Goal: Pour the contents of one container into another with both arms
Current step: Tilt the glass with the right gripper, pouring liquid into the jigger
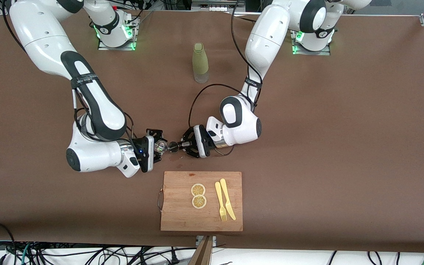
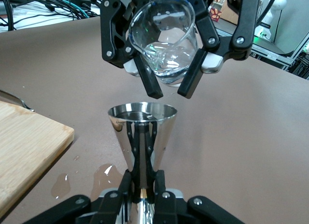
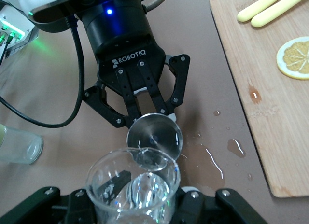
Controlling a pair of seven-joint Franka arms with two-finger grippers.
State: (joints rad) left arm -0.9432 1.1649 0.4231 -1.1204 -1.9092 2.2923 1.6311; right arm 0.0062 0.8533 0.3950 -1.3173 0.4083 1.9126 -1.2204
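Left arm: reaches from its base at the table's top edge down toward the middle, elbow bent, wrist turned level toward the right arm.
Left gripper (image 1: pixel 177 146): up over the table's middle, fingers (image 2: pixel 130 178) clamped on the narrow waist of the jigger (image 2: pixel 142 137), whose open cup faces the right gripper.
Right arm: sweeps from its base in a long bend, forearm low, wrist turned level toward the left arm.
Right gripper (image 1: pixel 159 147): over the table's middle, just short of the left gripper, fingers (image 2: pixel 148 79) pinched on the glass cup (image 2: pixel 164 43), tilted with its lip just above the jigger's rim.
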